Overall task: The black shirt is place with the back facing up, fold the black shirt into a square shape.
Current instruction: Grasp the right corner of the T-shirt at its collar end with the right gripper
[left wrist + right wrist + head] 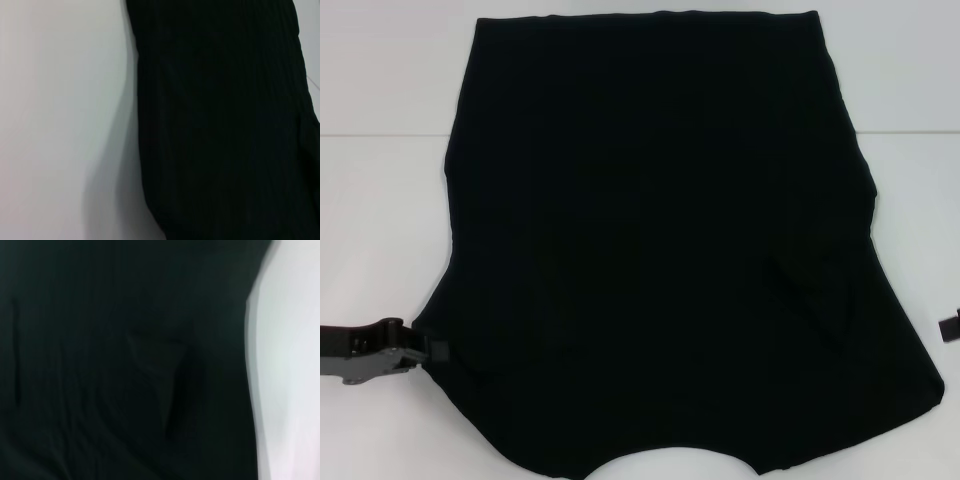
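- White table: carries everything.
- Black shirt: spread flat mid-table, plain side up, collar notch at near edge, long axis running away from the robot.
- Left claw: at shirt's near-left edge, shirt lying to its right; grip cannot be told. Nearer arm.
- Right claw: barely showing at right margin, apart from cloth; state unclear.

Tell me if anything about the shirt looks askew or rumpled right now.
The black shirt lies mostly flat on the white table, but creases pucker its near right part. Left gripper sits at its left edge; nothing else stands out.
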Robot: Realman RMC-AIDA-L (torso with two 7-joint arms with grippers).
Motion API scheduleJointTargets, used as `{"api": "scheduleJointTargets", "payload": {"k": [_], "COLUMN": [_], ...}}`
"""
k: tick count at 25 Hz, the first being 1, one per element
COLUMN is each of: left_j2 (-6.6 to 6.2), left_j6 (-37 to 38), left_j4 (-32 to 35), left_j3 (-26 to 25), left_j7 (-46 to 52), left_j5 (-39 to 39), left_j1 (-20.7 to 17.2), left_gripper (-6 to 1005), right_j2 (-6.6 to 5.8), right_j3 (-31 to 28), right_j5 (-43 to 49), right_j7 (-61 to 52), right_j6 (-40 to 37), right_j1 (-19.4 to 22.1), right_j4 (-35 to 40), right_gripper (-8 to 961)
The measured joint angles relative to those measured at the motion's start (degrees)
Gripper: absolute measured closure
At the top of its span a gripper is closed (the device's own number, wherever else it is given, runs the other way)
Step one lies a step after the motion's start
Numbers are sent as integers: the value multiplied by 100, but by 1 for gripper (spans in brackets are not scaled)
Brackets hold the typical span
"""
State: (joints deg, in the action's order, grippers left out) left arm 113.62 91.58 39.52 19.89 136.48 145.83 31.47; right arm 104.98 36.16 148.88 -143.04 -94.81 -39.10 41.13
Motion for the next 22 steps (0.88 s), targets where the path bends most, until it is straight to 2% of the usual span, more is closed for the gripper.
{"api": "scheduleJointTargets", "payload": {"k": [12,22], "left_j2": [-9,0], "left_j6": [-127,-133], "left_j4": [-77,-105], "left_j3": [-3,-3], "left_j7": [17,18], "left_j5": [-3,-3], "left_j1": [8,1], "left_gripper": [952,952], "right_j2": [342,505], "right_j3": [128,345], "right_j5": [540,566], "right_j7": [325,331], "right_j6": [223,413], "right_j1": [-45,-70], "right_j4": [-27,-72], "right_gripper": [343,344]}}
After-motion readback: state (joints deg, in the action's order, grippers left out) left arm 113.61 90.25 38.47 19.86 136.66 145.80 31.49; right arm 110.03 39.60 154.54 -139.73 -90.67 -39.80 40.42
